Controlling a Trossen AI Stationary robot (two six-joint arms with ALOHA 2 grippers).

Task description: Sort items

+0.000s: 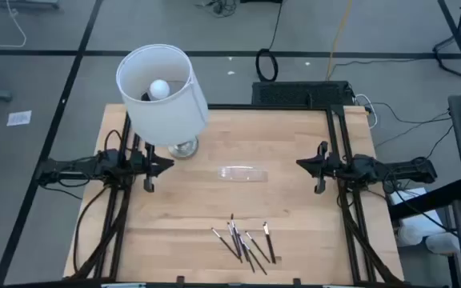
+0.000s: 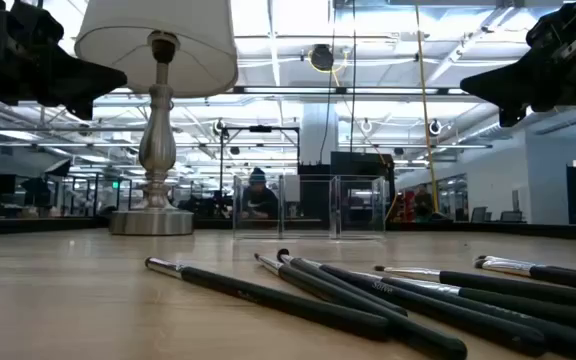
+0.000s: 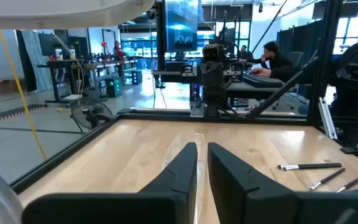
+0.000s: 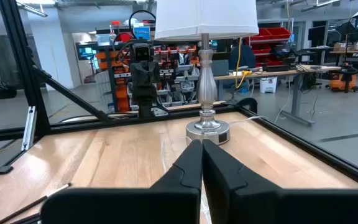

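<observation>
Items [image 1: 244, 242] lie in a loose, partly overlapping bunch at lower centre of the high view, untouched on the bench [image 1: 294, 208]. Clear tray [image 1: 242, 174] sits mid-frame, lamp [image 1: 163, 92] upper left. Left claw [image 1: 149, 166] hovers at left, fingers a sliver apart, holding nothing; right claw [image 1: 320, 168] at right, pressed together, empty. Suggest taking the outlying stick at the bunch's right edge first: open wide, come straight down, pinch mid-shaft so neighbours stay put.
</observation>
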